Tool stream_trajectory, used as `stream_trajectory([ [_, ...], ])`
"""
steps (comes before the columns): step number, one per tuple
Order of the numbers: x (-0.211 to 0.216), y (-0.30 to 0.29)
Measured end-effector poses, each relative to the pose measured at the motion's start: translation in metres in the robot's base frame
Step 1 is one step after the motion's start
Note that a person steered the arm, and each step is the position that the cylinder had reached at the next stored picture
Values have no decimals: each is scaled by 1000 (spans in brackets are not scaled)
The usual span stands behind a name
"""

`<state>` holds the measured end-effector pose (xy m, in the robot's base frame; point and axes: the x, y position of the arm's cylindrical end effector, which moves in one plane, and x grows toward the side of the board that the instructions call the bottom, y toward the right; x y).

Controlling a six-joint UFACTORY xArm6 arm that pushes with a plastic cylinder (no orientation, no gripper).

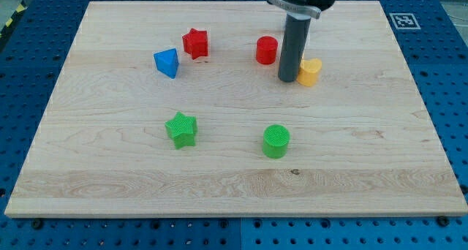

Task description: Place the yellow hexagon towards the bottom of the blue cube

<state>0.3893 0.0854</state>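
The yellow hexagon (311, 72) lies on the wooden board at the view's upper right. My tip (288, 79) stands right against its left side, touching or nearly touching it. The rod hides part of the block's left edge. The blue cube (167, 62) lies far to the view's left of the tip, at about the same height in the view.
A red star (195, 43) lies just right of and above the blue cube. A red cylinder (266, 50) lies just left of and above my tip. A green star (180, 129) and a green cylinder (276, 141) lie lower down. The board (409, 169) rests on a blue perforated table.
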Motion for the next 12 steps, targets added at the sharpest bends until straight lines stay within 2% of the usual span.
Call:
stream_trajectory([
  [2,-39,0],
  [3,-37,0],
  [6,-8,0],
  [9,48,9],
  [10,49,36],
  [12,37,39],
])
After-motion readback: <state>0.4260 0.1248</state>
